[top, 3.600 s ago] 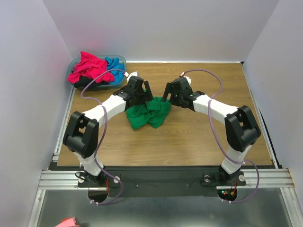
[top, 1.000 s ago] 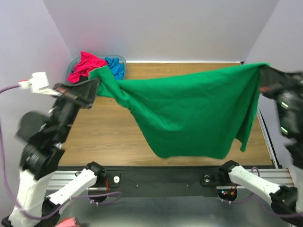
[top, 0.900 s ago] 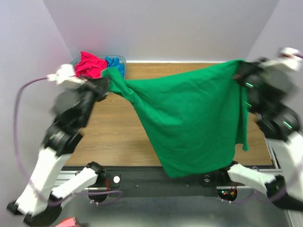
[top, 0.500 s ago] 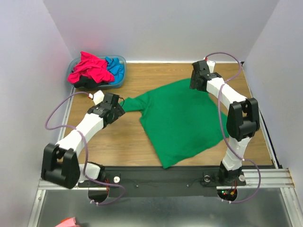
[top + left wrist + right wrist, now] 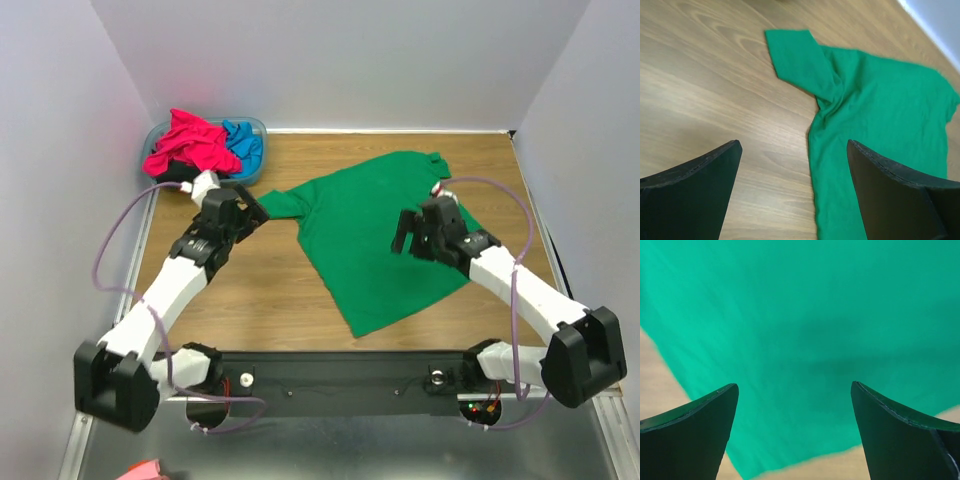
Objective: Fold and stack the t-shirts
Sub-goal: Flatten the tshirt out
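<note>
The bright green t-shirt [image 5: 365, 240] lies spread flat on the wooden table, one sleeve reaching left. It shows in the left wrist view [image 5: 880, 115] and fills the right wrist view [image 5: 805, 340]. My left gripper [image 5: 243, 210] is open and empty, just left of that sleeve. My right gripper [image 5: 408, 240] is open and empty, hovering over the shirt's middle. Magenta-pink [image 5: 185, 140], bright blue [image 5: 243, 140] and black shirts lie heaped in the blue basin [image 5: 255, 124] at the back left.
Grey walls close in the table on the left, back and right. A metal rail [image 5: 330, 380] runs along the near edge by the arm bases.
Both grippers held the green shirt spread in the air, laid it on the table and let go. The right gripper has moved from the shirt's far corner to above its middle.
</note>
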`<action>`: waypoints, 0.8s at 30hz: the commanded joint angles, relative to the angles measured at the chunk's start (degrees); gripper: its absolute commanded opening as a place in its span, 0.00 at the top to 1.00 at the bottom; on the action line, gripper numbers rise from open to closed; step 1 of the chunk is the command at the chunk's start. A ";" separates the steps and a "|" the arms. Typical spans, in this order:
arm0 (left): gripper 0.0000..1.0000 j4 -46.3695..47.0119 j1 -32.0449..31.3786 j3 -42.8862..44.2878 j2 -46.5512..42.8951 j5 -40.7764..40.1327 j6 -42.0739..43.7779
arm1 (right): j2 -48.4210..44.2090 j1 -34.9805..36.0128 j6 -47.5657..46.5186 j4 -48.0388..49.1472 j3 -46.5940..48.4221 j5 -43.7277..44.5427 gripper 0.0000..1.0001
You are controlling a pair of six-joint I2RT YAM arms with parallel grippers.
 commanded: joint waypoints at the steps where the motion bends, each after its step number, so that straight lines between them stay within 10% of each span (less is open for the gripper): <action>1: 0.02 9.58 -0.99 4.96 10.87 10.17 5.07 | -1.05 1.19 6.04 2.91 -8.49 -4.77 0.00; 13: 0.02 12.33 -1.70 30.10 46.58 11.76 13.25 | 8.44 0.75 13.33 3.97 -11.23 7.08 0.00; 24: 0.02 11.52 -2.48 23.54 52.75 12.72 10.35 | 22.85 -5.22 9.30 4.15 -3.41 10.52 0.00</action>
